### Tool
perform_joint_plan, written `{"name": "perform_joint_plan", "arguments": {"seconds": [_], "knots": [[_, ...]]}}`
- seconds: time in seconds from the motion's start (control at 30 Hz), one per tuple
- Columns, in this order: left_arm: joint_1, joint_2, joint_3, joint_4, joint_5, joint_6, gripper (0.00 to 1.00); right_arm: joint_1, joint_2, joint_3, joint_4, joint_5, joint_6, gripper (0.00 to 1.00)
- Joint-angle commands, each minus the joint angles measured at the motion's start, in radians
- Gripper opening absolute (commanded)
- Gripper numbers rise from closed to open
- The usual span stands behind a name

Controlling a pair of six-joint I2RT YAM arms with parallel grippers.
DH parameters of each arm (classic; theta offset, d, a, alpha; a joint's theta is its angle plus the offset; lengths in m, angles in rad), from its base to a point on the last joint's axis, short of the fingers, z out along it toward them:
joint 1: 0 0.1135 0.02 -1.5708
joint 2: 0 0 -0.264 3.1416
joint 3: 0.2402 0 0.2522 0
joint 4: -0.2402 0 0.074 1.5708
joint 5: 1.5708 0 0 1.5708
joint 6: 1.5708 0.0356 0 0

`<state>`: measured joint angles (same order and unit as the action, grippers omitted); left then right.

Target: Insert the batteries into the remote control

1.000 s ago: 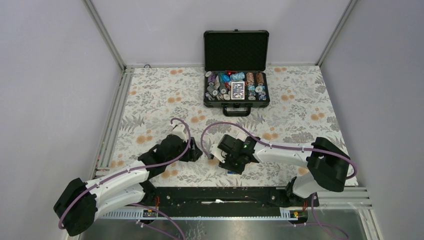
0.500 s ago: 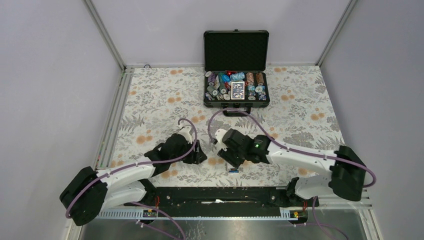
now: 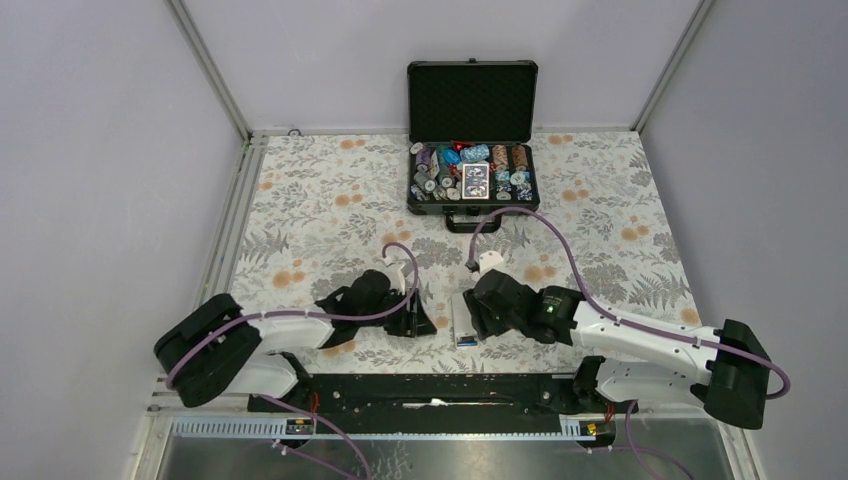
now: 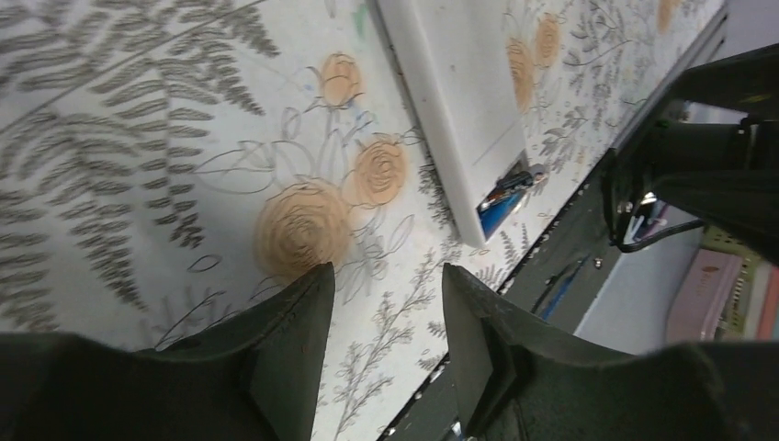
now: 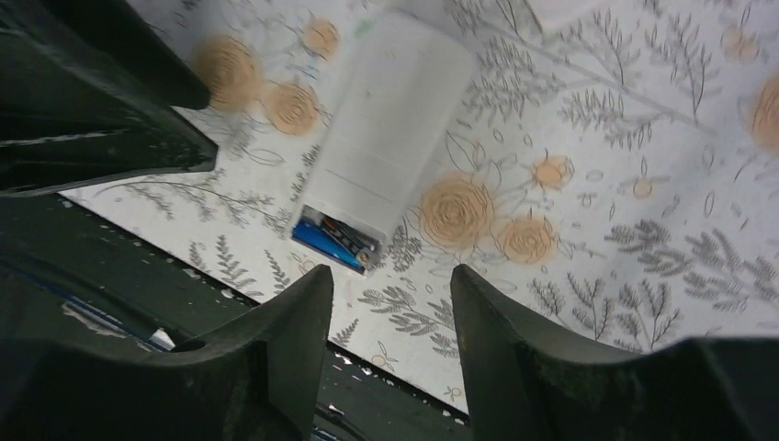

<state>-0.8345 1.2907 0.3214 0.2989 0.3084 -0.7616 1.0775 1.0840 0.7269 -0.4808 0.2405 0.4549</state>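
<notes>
The white remote control [image 3: 464, 316] lies back up on the flowered table between my two grippers. Its near end is open, and the blue and dark batteries [image 3: 466, 341] show there. It also shows in the left wrist view [image 4: 459, 110] with the batteries [image 4: 503, 197], and in the right wrist view [image 5: 390, 129] with the batteries [image 5: 335, 239]. My left gripper [image 3: 422, 322] is open and empty just left of the remote; its wrist view shows it [image 4: 386, 276] over bare cloth. My right gripper [image 3: 484, 316] is open and empty just right of it [image 5: 390, 276].
An open black chip case [image 3: 472, 190] full of chips and cards stands at the back middle. A black rail [image 3: 440, 388] runs along the near table edge, close below the remote. Grey walls close in the left, right and back sides.
The left gripper has moved right, up to the remote. The right arm has swung right and its gripper has come up off the remote, which now lies mostly uncovered on the table.
</notes>
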Motion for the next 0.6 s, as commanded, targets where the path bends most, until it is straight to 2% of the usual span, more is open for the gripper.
{"name": "perform_joint_plan", "arguments": {"seconds": [0.0, 0.33, 0.57], "knots": [[-0.028, 0.069, 0.035, 0.156, 0.065, -0.067, 0.51, -0.005, 0.011, -0.046, -0.005, 0.056, 0.158, 0.54], [-0.07, 0.185, 0.066, 0.234, 0.084, -0.121, 0.46, -0.009, 0.072, -0.069, 0.008, 0.016, 0.228, 0.35], [-0.075, 0.204, 0.078, 0.225, 0.087, -0.119, 0.45, -0.014, 0.095, -0.089, 0.072, -0.05, 0.251, 0.34]]}}
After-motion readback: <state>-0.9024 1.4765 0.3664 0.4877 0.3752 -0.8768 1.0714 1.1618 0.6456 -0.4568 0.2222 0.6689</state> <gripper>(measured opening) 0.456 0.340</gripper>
